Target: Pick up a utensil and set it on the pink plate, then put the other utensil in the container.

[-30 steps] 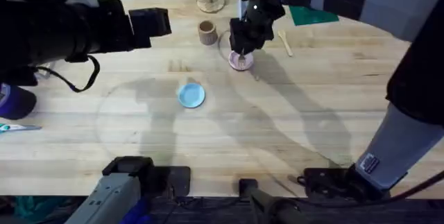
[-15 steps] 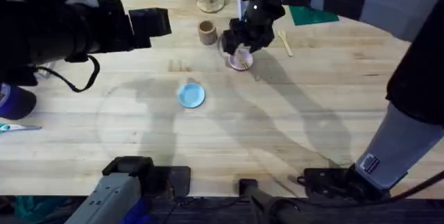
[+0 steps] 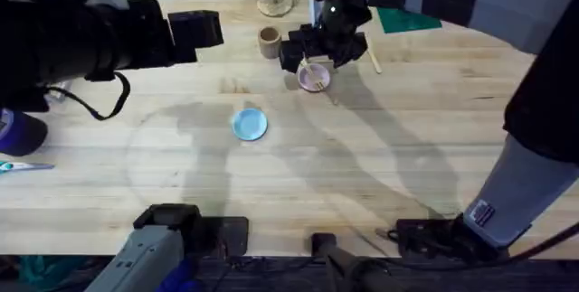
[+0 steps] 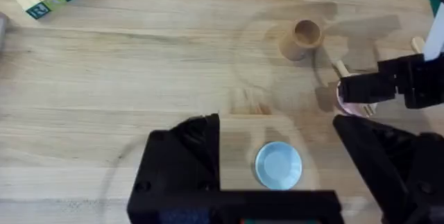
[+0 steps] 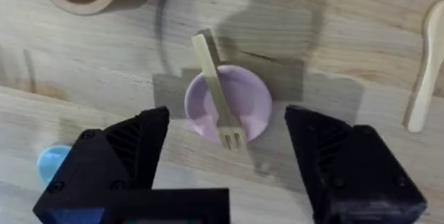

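Wooden fork [image 5: 216,92] lies across the pink plate [image 5: 251,93]; my right gripper [image 5: 225,172] hovers above it, fingers wide apart, holding nothing. Spoon [image 5: 427,68] lies right.

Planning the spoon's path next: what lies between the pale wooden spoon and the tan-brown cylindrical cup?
In the overhead view, the right gripper hangs between the pale wooden spoon and the tan-brown cylindrical cup, above the small pink plate holding the wooden fork.
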Controlling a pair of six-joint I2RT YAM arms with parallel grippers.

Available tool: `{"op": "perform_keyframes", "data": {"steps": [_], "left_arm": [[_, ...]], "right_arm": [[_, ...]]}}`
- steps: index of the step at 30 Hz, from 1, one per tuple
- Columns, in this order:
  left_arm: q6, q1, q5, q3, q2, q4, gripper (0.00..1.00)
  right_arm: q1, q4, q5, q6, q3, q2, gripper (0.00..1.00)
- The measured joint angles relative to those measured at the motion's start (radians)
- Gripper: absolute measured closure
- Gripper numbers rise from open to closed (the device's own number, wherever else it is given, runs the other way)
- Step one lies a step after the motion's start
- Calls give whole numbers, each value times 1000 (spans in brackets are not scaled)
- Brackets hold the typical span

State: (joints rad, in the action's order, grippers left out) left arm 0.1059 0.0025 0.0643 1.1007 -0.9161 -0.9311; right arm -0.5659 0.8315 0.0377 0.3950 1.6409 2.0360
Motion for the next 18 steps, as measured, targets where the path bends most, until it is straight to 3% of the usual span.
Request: {"op": "perform_keyframes", "data": {"steps": [7, 18], "left_arm": [[0, 0, 0, 0, 0, 0, 8], [0, 0, 0, 0, 0, 0, 8]], "right_arm": [[2, 45, 14, -34, 10, -1, 6], [82, 155, 213, -89, 156, -132, 6]]}}
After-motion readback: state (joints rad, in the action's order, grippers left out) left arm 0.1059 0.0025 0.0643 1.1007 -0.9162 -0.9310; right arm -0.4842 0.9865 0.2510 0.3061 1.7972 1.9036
